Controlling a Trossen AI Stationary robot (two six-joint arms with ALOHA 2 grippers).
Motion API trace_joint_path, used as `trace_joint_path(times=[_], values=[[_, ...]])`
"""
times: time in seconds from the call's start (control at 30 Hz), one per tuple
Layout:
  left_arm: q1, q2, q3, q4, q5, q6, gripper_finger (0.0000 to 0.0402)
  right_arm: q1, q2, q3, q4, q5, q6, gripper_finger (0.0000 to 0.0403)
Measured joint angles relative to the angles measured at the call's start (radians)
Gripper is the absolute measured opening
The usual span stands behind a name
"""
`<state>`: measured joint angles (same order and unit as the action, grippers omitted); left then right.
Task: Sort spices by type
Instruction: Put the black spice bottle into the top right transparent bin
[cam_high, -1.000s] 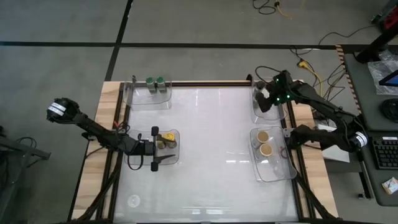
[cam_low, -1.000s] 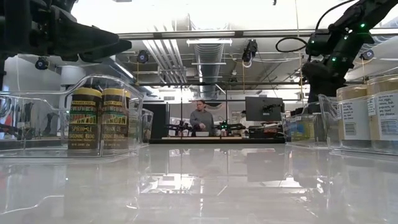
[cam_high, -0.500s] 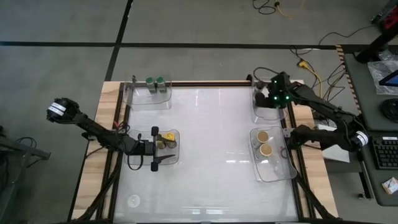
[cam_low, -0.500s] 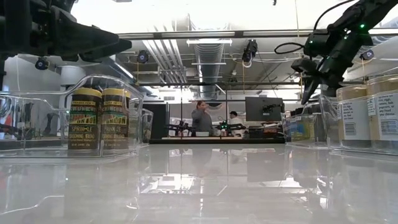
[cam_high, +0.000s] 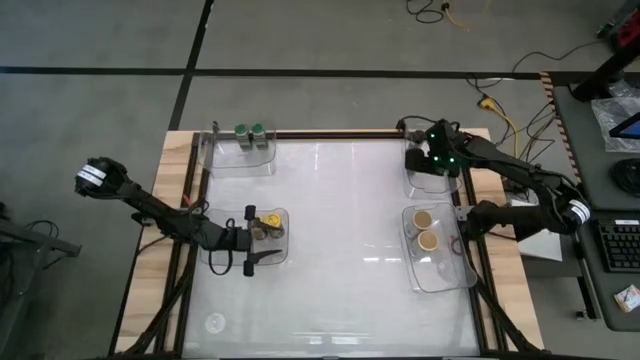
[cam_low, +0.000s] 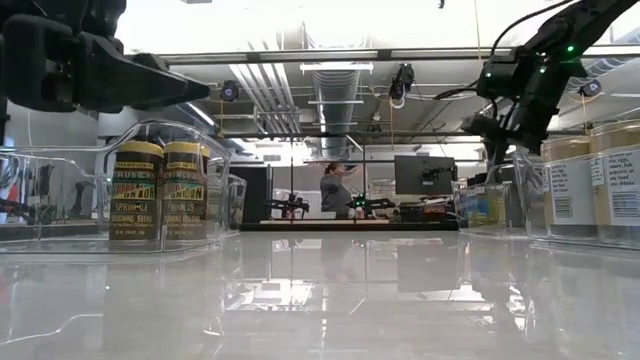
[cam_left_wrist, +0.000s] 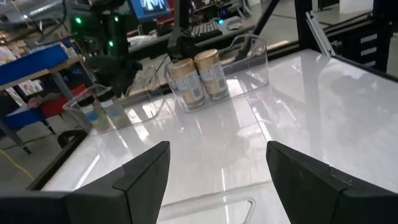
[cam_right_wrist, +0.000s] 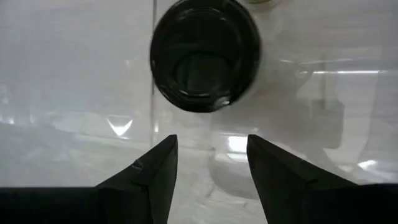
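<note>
Two yellow-lidded spices (cam_high: 266, 224) stand in a clear tray (cam_high: 282, 250) at the table's left. My left gripper (cam_high: 248, 240) is open above that tray and holds nothing (cam_left_wrist: 217, 149). Two green-lidded spices (cam_high: 250, 131) stand in a tray at the far left. Two tan-lidded spices (cam_high: 425, 229) stand in a tray at the right. My right gripper (cam_high: 428, 160) hangs over the far right tray, pointing down. It is open (cam_right_wrist: 211, 146) beside a black-lidded spice jar (cam_right_wrist: 205, 56), which stands upright in that tray, and touches nothing.
The clear trays' walls (cam_low: 215, 150) rise around the jars. The far right tray's wall (cam_right_wrist: 153, 74) runs beside the black-lidded jar. The glossy white table top (cam_high: 340, 230) lies bare between the left and right trays. A person moves in the room beyond the table.
My right gripper has rolled about its pointing line and shifted slightly toward the table's left and down over the far right tray.
</note>
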<state>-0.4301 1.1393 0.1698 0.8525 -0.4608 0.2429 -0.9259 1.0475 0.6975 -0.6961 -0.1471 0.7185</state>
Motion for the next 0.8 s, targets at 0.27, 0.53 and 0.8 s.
trace_joint_path(times=[0.27, 0.53, 0.8], values=[[-0.005, 0.000, 0.000, -0.017, 0.000, -0.029, 0.0251, 0.005, 0.024, 0.000, 0.049, 0.047, 0.076, 0.0179], [-0.005, 0.000, 0.000, -0.025, 0.000, -0.034, 0.0251, 0.032, 0.069, -0.001, 0.083, 0.129, 0.095, 0.0176], [-0.005, 0.000, 0.000, -0.025, 0.000, -0.043, 0.0251, 0.032, 0.062, -0.001, 0.107, 0.212, 0.073, 0.0184]])
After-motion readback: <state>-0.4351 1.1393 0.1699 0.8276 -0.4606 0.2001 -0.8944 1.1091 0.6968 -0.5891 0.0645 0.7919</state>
